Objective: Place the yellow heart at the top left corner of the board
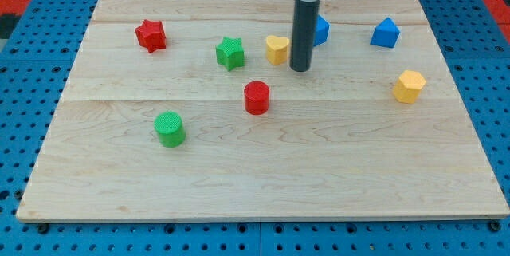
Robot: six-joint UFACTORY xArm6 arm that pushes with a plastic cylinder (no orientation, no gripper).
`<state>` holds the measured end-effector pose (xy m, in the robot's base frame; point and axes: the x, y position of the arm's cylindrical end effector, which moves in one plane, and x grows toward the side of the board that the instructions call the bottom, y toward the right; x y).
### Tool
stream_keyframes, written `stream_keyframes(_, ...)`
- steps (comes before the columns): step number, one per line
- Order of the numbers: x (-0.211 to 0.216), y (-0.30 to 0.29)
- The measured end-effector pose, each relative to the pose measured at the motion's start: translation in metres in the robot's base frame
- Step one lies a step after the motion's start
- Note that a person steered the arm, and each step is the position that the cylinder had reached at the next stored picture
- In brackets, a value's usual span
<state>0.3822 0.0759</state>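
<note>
The yellow heart (276, 49) lies on the wooden board (263, 168), a little above the middle. My tip (300, 68) is down on the board just to the right of the heart, close to it; I cannot tell if they touch. A green star (229, 53) lies left of the heart, and a red star (150, 35) lies further left, toward the top left corner.
A blue block (320, 29) sits partly hidden behind the rod. A blue block (385, 33) is at the upper right, a yellow hexagon (409, 85) at the right, a red cylinder (256, 97) near the centre and a green cylinder (169, 128) at lower left.
</note>
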Motion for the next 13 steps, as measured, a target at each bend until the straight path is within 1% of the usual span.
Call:
stream_keyframes(1,-0.012,0.001)
stream_keyframes(2,-0.063,-0.024)
stream_keyframes(3,-0.07,-0.088)
stream_keyframes(4,-0.036,-0.042)
stream_keyframes(5,-0.022,-0.084)
stream_keyframes(6,-0.055,-0.111)
stream_keyframes(7,-0.079,-0.165)
stream_keyframes(8,-0.079,-0.124)
stream_keyframes(9,-0.1,-0.141)
stream_keyframes(10,-0.135,-0.208)
stream_keyframes(11,-0.156,-0.246)
stream_keyframes(12,-0.171,-0.201)
stream_keyframes(13,-0.191,-0.217)
